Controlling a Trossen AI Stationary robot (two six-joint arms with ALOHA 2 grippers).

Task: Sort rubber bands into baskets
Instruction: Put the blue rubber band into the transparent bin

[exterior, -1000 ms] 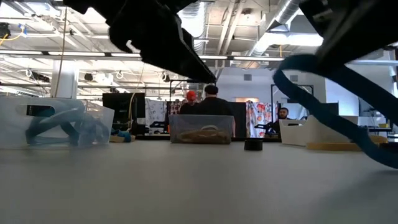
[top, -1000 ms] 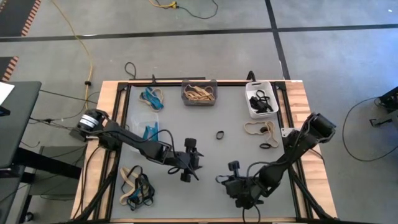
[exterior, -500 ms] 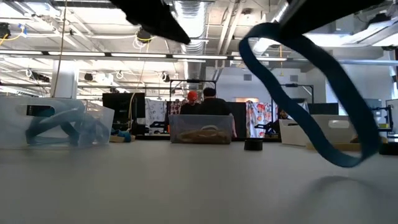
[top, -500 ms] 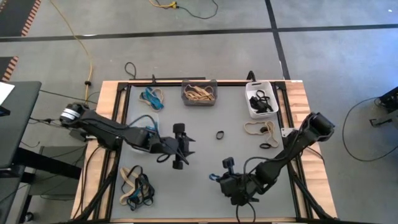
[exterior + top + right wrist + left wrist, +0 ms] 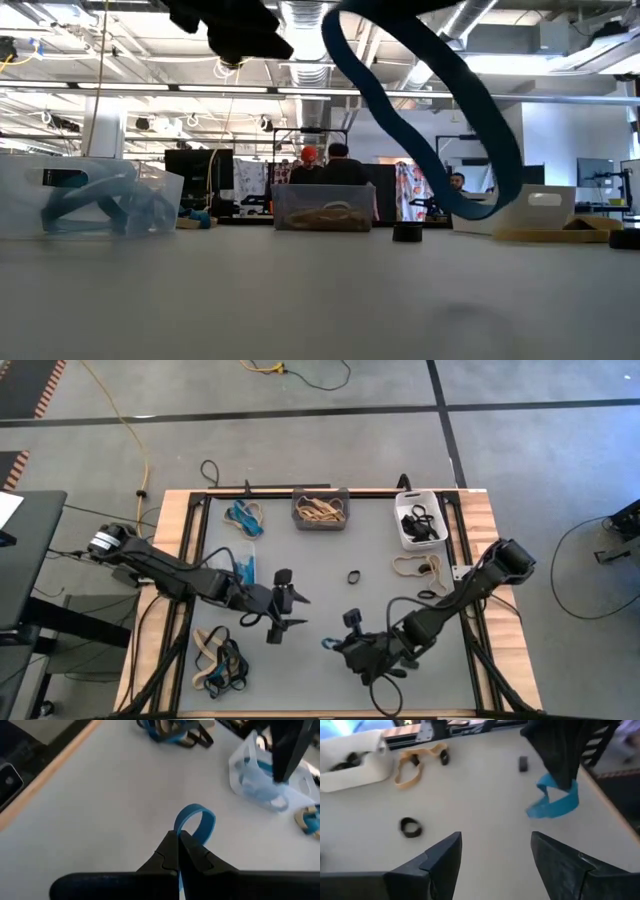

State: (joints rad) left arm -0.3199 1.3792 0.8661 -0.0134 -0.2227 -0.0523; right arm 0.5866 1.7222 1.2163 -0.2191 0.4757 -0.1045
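Grey table [image 5: 330,550]; open workshop, person [image 5: 340,170] behind.

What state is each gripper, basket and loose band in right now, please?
left gripper: open, empty, above the table.
right gripper: shut on blue rubber band, lifted.
clear basket: holds blue bands.
dark grey basket: holds tan bands.
white basket: holds black bands.
small black band: loose mid-table.
mixed pile: unsorted.
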